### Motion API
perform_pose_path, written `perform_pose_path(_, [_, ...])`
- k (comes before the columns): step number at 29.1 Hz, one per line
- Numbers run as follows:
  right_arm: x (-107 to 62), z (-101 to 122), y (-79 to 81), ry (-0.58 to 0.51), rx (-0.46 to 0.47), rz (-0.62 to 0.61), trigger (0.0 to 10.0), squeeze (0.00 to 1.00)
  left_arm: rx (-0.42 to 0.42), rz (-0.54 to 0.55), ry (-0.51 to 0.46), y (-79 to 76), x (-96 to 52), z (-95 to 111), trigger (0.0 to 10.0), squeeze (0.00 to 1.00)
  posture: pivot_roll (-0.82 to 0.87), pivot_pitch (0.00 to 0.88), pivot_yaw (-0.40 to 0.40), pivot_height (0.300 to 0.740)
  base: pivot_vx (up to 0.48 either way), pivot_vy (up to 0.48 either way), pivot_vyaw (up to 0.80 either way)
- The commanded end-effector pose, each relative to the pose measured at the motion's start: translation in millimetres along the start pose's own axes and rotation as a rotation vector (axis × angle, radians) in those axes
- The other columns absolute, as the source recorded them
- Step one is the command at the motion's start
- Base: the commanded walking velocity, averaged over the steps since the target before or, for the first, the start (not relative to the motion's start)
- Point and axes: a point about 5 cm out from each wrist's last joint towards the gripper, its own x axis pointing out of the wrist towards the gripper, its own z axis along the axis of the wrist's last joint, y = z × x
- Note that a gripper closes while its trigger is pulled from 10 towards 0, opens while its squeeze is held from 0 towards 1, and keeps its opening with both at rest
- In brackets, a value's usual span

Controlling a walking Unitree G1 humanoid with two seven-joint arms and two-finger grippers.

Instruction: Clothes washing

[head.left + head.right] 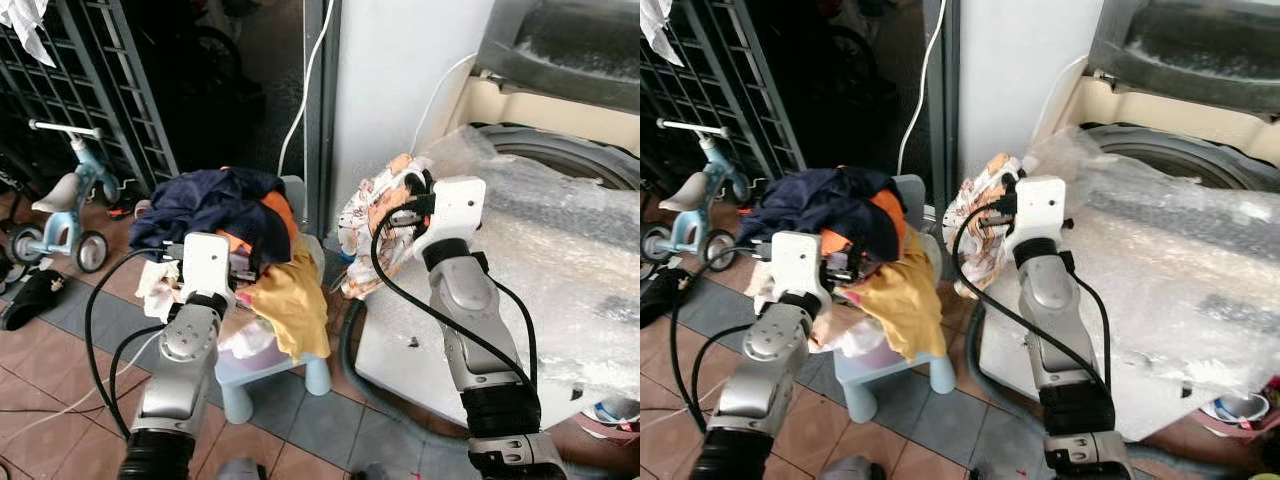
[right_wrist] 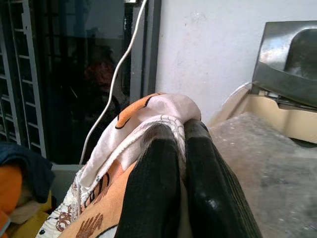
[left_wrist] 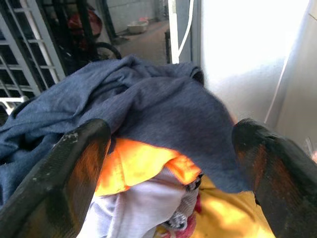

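Patterned cloth [image 2: 148, 124] is pinched tight between the fingers of the right gripper [image 2: 181, 148] and held up at the near corner of the plastic-wrapped washing machine [image 1: 560, 230], hanging down beside it. Over at the laundry pile [image 1: 225, 215] heaped on the small blue chair [image 1: 265, 365], the left gripper [image 3: 168, 163] is spread wide, its fingers [image 3: 64, 173] set against the navy garment [image 3: 148, 109].

A heap of clothes [image 1: 225, 215] sits on a stool [image 1: 262, 375], left of the washing machine [image 1: 560, 250] (tricycle [image 1: 65, 205] farther left).
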Motion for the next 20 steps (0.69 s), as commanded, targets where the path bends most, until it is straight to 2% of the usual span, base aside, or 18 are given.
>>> perform_pose_path(1, [5.3, 9.6, 5.8, -0.036, 0.007, 0.011, 10.0, 0.00, 0.022, 0.006, -0.024, 0.9, 1.0, 7.8, 10.0, 0.00, -0.02, 0.000, 0.027, 0.740, 0.000, -0.345, 0.00])
perform_pose_path(5, [5.3, 13.1, 10.6, -0.055, -0.019, 0.045, 10.0, 0.00, 0.004, -0.001, -0.019, -5.9, 0.4, 4.8, 10.0, 0.00, -0.03, 0.000, 0.029, 0.740, 0.000, -0.347, 0.00])
perform_pose_path(15, [1.7, 5.8, 6.1, -0.029, -0.053, 0.048, 10.0, 0.00, -0.011, -0.019, 0.021, -12.1, -6.5, -7.1, 10.0, 0.00, -0.03, 0.000, 0.014, 0.740, 0.000, -0.341, 0.00])
perform_pose_path(19, [2.7, 6.1, 12.4, -0.026, -0.054, 0.061, 10.0, 0.00, -0.002, -0.030, 0.014, -11.4, -5.3, -4.7, 10.0, 0.00, -0.03, 0.000, 0.025, 0.740, 0.000, -0.338, 0.00])
perform_pose_path(20, [4.8, 12.2, 19.7, -0.050, -0.071, 0.092, 10.0, 0.00, 0.001, -0.036, -0.001, -10.7, -3.3, -0.5, 10.0, 0.00, -0.04, 0.000, 0.035, 0.740, 0.000, -0.300, 0.00])
